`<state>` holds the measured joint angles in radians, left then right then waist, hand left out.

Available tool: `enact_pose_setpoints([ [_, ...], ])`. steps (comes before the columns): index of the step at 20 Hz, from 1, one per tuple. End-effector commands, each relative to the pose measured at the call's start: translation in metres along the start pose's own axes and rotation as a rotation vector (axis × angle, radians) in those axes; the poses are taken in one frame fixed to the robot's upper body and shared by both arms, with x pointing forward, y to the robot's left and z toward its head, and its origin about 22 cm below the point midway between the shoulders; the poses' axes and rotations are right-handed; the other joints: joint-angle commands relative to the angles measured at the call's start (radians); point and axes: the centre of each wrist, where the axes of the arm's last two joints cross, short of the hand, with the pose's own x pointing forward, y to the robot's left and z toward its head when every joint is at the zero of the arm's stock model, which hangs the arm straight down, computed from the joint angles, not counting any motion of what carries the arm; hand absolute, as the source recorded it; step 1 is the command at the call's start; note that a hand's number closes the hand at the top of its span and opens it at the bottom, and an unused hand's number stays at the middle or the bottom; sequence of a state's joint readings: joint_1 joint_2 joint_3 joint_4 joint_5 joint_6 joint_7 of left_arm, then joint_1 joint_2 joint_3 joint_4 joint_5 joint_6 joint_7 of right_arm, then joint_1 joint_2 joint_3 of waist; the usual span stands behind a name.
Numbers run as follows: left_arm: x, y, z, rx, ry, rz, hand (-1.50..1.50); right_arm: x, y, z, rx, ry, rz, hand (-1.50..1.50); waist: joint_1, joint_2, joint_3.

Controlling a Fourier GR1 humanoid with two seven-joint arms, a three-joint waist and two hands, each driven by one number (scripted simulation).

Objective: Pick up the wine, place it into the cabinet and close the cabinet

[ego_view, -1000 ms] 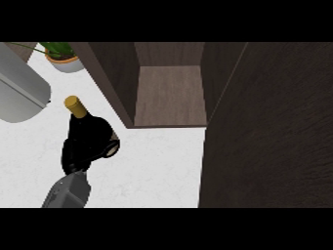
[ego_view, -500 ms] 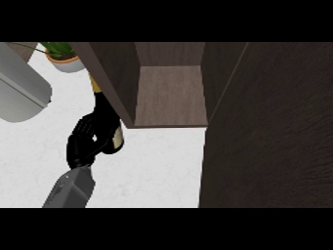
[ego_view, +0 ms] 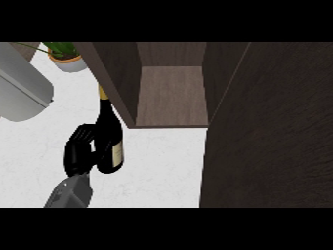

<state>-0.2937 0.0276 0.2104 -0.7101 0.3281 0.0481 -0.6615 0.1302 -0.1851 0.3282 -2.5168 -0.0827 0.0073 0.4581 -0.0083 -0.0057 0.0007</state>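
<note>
The wine bottle is dark with a gold-capped neck and a pale label. It is just left of the cabinet's left wall, its neck top against that wall's edge. My left hand is curled round the bottle's lower body from the left and holds it above the white counter. The open cabinet shows a bare brown shelf. My right hand is out of sight.
A wide dark wooden panel, seemingly the cabinet's door or side, fills the right of the view. A large grey cylinder lies at the upper left. A potted plant stands at the back left.
The bottle has shifted to the right, its neck up to the cabinet's left wall. The bottle now leans away from me.
</note>
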Motion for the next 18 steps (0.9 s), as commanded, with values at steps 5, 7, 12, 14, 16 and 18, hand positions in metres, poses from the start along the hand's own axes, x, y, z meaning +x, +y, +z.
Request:
enact_pose_setpoints([
  [5,0.008,0.045,0.047,-0.187,-0.112,0.120,1.50,0.038,0.001,0.035,0.031,-0.068,-0.045,-1.50,0.007,-0.004,0.001],
  [7,0.006,0.036,0.071,-0.212,-0.138,0.142,1.50,0.038,0.004,0.035,0.015,-0.057,-0.051,-1.50,0.009,-0.004,0.000],
  [12,0.051,-0.006,0.063,-0.297,-0.147,0.146,1.50,0.031,-0.003,0.021,0.007,-0.074,-0.035,-1.50,0.017,-0.002,0.001],
  [14,0.062,-0.023,0.064,-0.318,-0.145,0.152,1.50,0.036,-0.002,0.027,0.012,-0.096,-0.038,-1.50,0.009,-0.003,0.001],
  [16,0.065,-0.042,0.079,-0.331,-0.143,0.154,1.50,0.033,0.005,0.031,0.018,-0.068,-0.052,-1.50,0.001,-0.004,0.001],
  [18,0.091,-0.055,0.068,-0.325,-0.141,0.128,1.50,0.037,0.006,0.029,0.020,-0.075,-0.064,-1.50,0.005,-0.002,0.000],
])
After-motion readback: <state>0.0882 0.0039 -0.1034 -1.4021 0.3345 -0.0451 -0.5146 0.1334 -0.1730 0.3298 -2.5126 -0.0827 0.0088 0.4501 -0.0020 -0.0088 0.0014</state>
